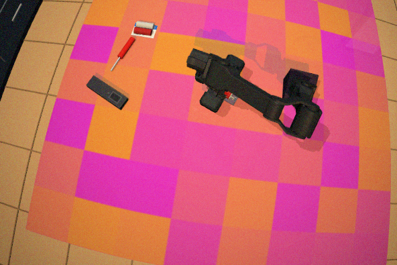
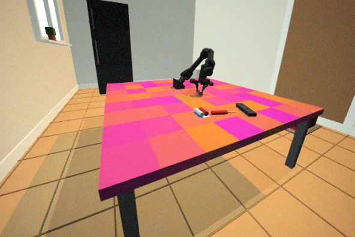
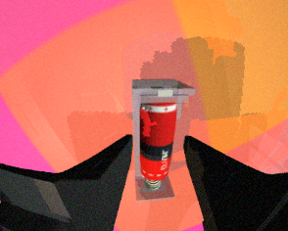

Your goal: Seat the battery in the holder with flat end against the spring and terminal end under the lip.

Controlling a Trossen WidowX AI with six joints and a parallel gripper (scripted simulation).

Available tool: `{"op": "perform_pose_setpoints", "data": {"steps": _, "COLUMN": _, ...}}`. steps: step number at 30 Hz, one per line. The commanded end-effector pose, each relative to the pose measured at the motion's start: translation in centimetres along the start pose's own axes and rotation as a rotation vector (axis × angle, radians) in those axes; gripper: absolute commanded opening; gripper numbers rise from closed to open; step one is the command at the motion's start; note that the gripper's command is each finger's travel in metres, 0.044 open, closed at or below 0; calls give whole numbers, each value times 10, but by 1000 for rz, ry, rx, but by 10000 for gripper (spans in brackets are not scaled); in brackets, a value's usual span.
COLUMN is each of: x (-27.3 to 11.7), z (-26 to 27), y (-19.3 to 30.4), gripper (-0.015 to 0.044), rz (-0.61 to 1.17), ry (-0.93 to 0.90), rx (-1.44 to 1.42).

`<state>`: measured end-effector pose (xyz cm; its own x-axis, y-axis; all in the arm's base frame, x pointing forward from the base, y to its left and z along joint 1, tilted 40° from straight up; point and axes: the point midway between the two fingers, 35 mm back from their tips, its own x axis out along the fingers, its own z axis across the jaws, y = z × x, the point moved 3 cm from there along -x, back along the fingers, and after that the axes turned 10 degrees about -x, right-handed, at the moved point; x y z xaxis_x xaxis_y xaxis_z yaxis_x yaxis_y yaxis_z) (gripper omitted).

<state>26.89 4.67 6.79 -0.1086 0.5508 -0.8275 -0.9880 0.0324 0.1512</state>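
Starting at the left of the top view, a dark flat remote [image 1: 107,92] lies on the checkered mat [image 1: 134,182], slanted. Just above it a red-handled screwdriver [image 1: 123,52] lies at an angle, its metal tip pointing down toward the remote and its handle up toward a small white card [image 1: 145,30] that carries a white roll and a red roll side by side. These three are well apart from my work.

Further right, near the middle of the mat, my arm [image 1: 248,91] stretches from its base [image 1: 301,82] at the right down and leftward, and it hides most of the holder; only a sliver of red and grey shows beneath my wrist.

My wrist camera shows it better. The grey holder [image 3: 138,149] stands upright in that frame, its long axis running from near to far. The red battery [image 3: 157,145] lies inside it with its long axis in line with the holder's walls, straight, not skewed. Its near end meets the small spring [image 3: 153,184] at the bottom, and its far end, with a pale cap, reaches up beneath the grey lip [image 3: 164,86] at the top. Whether it lies fully flat I cannot tell from this angle.

My gripper [image 3: 158,140] is parted: the two dark fingers stand on either side of the holder, each apart from the battery, and I hold nothing.
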Motion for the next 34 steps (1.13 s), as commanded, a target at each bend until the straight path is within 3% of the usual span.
{"op": "perform_pose_setpoints", "data": {"steps": 1, "x": -3, "z": 0, "y": -1, "gripper": 186, "rz": -4, "ry": 4, "rx": -7}}
{"op": "perform_pose_setpoints", "data": {"steps": 11, "x": -71, "z": -8, "y": 4, "gripper": 440, "rz": -3, "ry": 8, "rx": -5}}
{"op": "perform_pose_setpoints", "data": {"steps": 34, "x": -76, "z": -9, "y": 4, "gripper": 440, "rz": -3, "ry": 8, "rx": -6}}
